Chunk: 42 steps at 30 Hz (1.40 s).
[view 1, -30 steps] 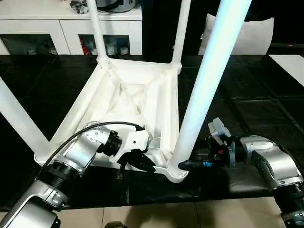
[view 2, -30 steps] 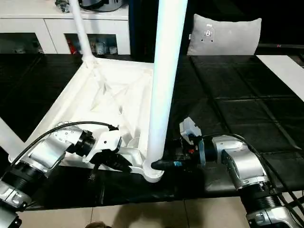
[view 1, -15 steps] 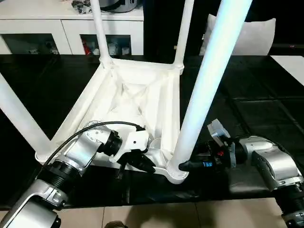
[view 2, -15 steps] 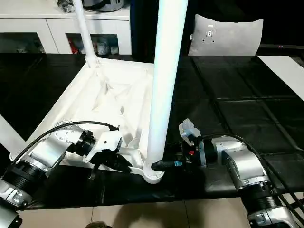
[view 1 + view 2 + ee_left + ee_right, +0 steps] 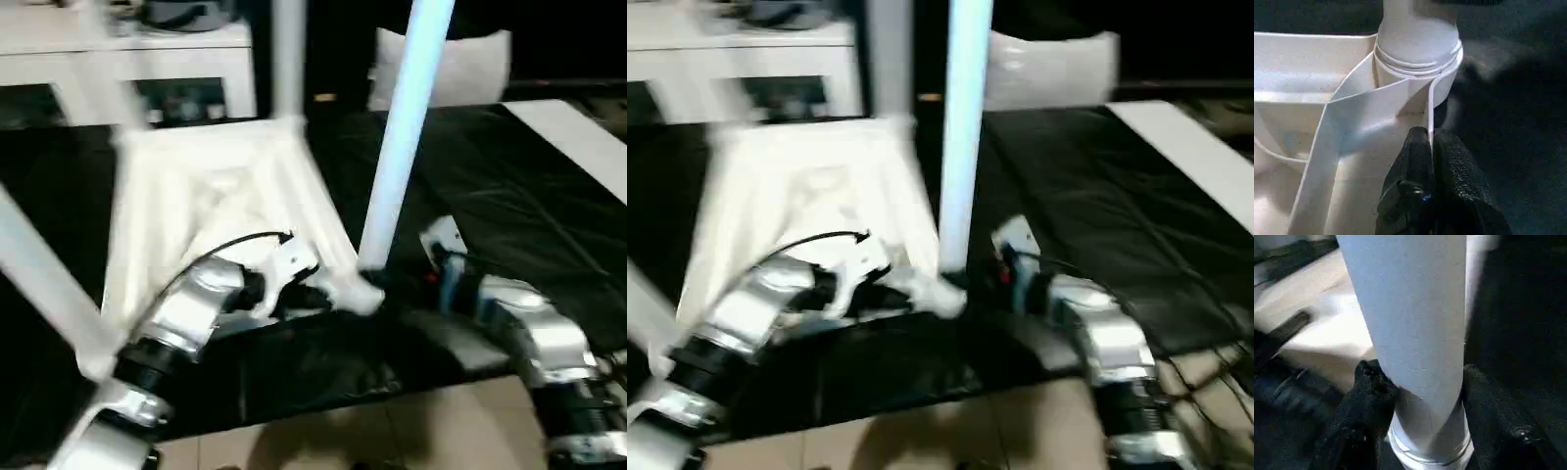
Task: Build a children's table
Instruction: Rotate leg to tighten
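Your right gripper (image 5: 1415, 391) clasps the last leg (image 5: 397, 166) at centre frame; your left gripper (image 5: 1431, 147) pinches the upturned tabletop (image 5: 211, 186) rim beside its socket. Seating that leg looks the step; next, press down firmly.

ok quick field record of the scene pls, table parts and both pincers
tabletop: upside down on the black mat, ribbed underside up
near leg: upright in its corner socket
left pincer: shut on a tabletop rib beside that socket
right pincer: fingers either side of the near leg's base
behind: grey cushion, white cabinet
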Tool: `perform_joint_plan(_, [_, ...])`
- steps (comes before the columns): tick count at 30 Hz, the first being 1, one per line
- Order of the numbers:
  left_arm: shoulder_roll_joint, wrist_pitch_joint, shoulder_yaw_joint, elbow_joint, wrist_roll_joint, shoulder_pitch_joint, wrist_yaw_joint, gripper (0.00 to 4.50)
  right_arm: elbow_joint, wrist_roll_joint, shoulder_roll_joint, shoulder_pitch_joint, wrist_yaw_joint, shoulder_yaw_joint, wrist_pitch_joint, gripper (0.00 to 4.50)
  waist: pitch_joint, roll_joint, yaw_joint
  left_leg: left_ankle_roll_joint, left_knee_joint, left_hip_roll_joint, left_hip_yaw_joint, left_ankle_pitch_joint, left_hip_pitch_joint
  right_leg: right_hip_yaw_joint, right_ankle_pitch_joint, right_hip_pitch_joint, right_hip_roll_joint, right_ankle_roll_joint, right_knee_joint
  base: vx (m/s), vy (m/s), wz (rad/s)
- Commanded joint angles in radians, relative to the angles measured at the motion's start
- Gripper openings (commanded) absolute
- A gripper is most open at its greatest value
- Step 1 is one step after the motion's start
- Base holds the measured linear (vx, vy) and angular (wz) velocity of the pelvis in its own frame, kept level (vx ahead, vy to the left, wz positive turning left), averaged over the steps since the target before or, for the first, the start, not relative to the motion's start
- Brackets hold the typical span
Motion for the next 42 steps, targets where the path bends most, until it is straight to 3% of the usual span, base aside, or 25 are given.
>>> perform_joint_plan(1, [-0.092, -0.008, -0.023, -0.048, -0.05, -0.016, 0.033, 0.0, 0.016, -0.031, 0.05, -0.019, -0.102, 0.031, 0.02, 1.9, -0.066, -0.013, 0.009, 0.037, -0.067, 0.0, -0.002, -0.245, -0.005, 0.023, -0.565, 0.052, -0.045, -0.059, -0.102, 0.0, 0.0, 0.0])
perform_joint_plan(2, [-0.126, -0.008, -0.017, -0.037, -0.044, -0.021, 0.082, 0.0, 0.011, -0.039, 0.075, -0.015, -0.141, 0.024, 0.027, 1.9, -0.069, -0.009, 0.011, 0.045, -0.068, 0.004, 0.0, -0.227, -0.003, 0.029, -0.505, 0.05, -0.044, -0.082, -0.098, 0.0, 0.0, 0.0])
perform_joint_plan(3, [-0.135, -0.01, -0.019, -0.033, -0.039, -0.023, 0.095, 0.0, 0.008, -0.044, 0.08, -0.014, -0.15, 0.024, 0.026, 1.9, -0.069, -0.009, 0.011, 0.045, -0.068, 0.004, 0.0, -0.227, -0.003, 0.029, -0.505, 0.05, -0.044, -0.082, -0.098, 0.0, 0.0, 0.0])
perform_joint_plan(4, [-0.138, -0.01, -0.021, -0.033, -0.035, -0.024, 0.098, 0.0, 0.007, -0.048, 0.081, -0.013, -0.154, 0.026, 0.024, 1.9, -0.071, -0.012, 0.015, 0.055, -0.072, 0.008, 0.0, -0.195, -0.007, 0.036, -0.413, 0.055, -0.041, -0.11, -0.082, 0.0, 0.0, 0.0])
perform_joint_plan(5, [-0.147, -0.006, -0.021, -0.034, -0.033, -0.025, 0.11, 0.0, 0.005, -0.055, 0.081, -0.011, -0.157, 0.03, 0.012, 1.9, -0.071, -0.012, 0.016, 0.058, -0.072, 0.008, 0.0, -0.191, -0.008, 0.037, -0.399, 0.056, -0.041, -0.115, -0.079, 0.0, 0.0, 0.0])
perform_joint_plan(8, [-0.155, -0.006, -0.031, -0.045, -0.025, -0.025, 0.114, 0.0, -0.001, -0.033, 0.085, -0.003, -0.146, 0.009, -0.024, 2.59, -0.074, -0.006, 0.022, 0.07, -0.07, 0.01, 0.003, -0.157, -0.009, 0.044, -0.325, 0.06, -0.045, -0.145, -0.07, 0.0, 0.0, 0.0])
perform_joint_plan(11, [-0.132, -0.02, -0.036, -0.05, -0.011, -0.02, 0.101, 0.0, -0.027, -0.027, 0.073, 0.006, -0.129, 0.009, -0.036, 2.69, -0.076, -0.005, 0.031, 0.079, -0.069, 0.011, 0.006, -0.128, -0.008, 0.047, -0.269, 0.063, -0.046, -0.17, -0.063, 0.0, 0.0, 0.0])
perform_joint_plan(19, [-0.032, -0.08, -0.047, -0.057, -0.037, -0.014, -0.049, 0.0, -0.033, 0.037, -0.061, 0.005, 0.099, 0.005, -0.052, 3.43, -0.078, -0.002, 0.045, 0.092, -0.068, 0.013, 0.006, -0.123, -0.006, 0.049, -0.216, 0.068, -0.046, -0.192, -0.056, 0.0, 0.0, 0.0])
perform_joint_plan(22, [0.009, -0.099, -0.064, -0.057, -0.047, -0.009, -0.121, 0.0, -0.031, 0.048, -0.123, 0.007, 0.205, 0.018, -0.079, 3.63, -0.074, 0.0, 0.05, 0.094, -0.069, 0.016, 0.008, -0.147, -0.002, 0.05, -0.226, 0.063, -0.046, -0.203, -0.057, 0.0, 0.0, 0.0])
perform_joint_plan(25, [0.065, -0.159, -0.087, -0.036, -0.056, -0.008, -0.226, 0.0, -0.027, 0.063, -0.201, 0.014, 0.343, 0.033, -0.111, 3.89, -0.073, 0.0, 0.064, 0.084, -0.07, 0.018, 0.009, -0.177, 0.005, 0.05, -0.27, 0.06, -0.047, -0.192, -0.063, 0.0, 0.0, 0.0])
perform_joint_plan(30, [0.124, -0.228, -0.106, -0.019, -0.082, -0.013, -0.375, 0.0, -0.014, 0.086, -0.272, 0.015, 0.492, 0.054, -0.135, 3.89, -0.072, 0.001, 0.075, 0.071, -0.073, 0.021, 0.006, -0.194, 0.006, 0.051, -0.285, 0.061, -0.049, -0.191, -0.061, 0.0, 0.0, 0.0])
perform_joint_plan(34, [0.189, -0.303, -0.142, 0.003, -0.088, -0.03, -0.504, 0.0, 0.009, 0.109, -0.316, 0.014, 0.641, 0.088, -0.177, 3.89, -0.074, -0.001, 0.086, 0.078, -0.071, 0.022, 0.007, -0.192, 0.006, 0.051, -0.276, 0.061, -0.05, -0.199, -0.057, 0.0, 0.0, 0.0])
perform_joint_plan(42, [0.219, -0.36, -0.172, 0.017, -0.079, -0.045, -0.586, 0.0, 0.049, 0.121, -0.332, -0.003, 0.762, 0.135, -0.168, 3.22, -0.074, -0.003, 0.097, 0.068, -0.071, 0.024, 0.008, -0.183, 0.003, 0.05, -0.281, 0.064, -0.053, -0.208, -0.053, 0.0, 0.0, 0.0])
